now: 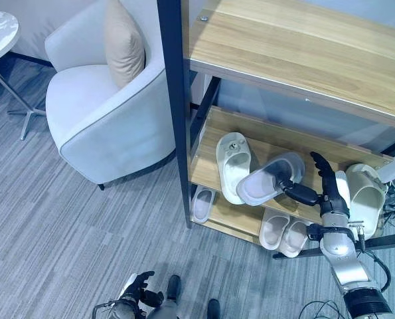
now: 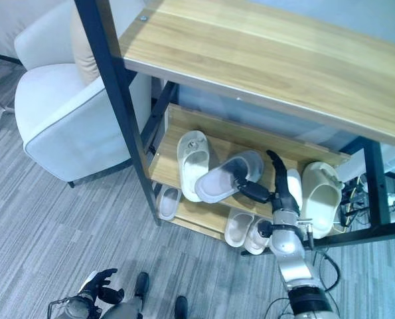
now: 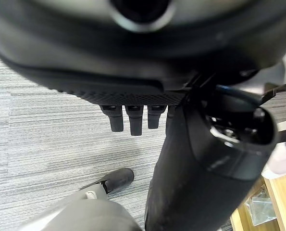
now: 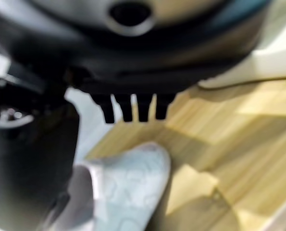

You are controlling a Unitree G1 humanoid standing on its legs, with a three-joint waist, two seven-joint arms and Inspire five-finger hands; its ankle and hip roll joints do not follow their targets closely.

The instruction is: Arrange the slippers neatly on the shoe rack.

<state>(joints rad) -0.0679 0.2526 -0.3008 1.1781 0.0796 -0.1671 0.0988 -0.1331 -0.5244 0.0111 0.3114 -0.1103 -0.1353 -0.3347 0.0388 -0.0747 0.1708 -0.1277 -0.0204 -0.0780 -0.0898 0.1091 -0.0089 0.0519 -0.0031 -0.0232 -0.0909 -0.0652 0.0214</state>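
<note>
In the lower right of the frame the right hand (image 1: 326,189) reaches into the middle shelf (image 1: 210,174) of the shoe rack (image 1: 174,100). Its thumb lies on the grey slipper (image 1: 269,178), and the other fingers (image 1: 322,166) stand straight and spread, not curled around anything. I think the hand reaches into the grey slipper, which lies slanted against the white slipper (image 1: 232,163) beside it, to grasp it. Another pale slipper (image 1: 366,193) sits at the right end of the same shelf, and three more slippers rest on the bottom shelf (image 1: 227,216). The left hand (image 1: 141,287) hangs idle at the lower edge, its fingers open and holding nothing. An armchair (image 1: 97,113) stands at the left. No readable writing is visible on the slippers or the rack.
</note>
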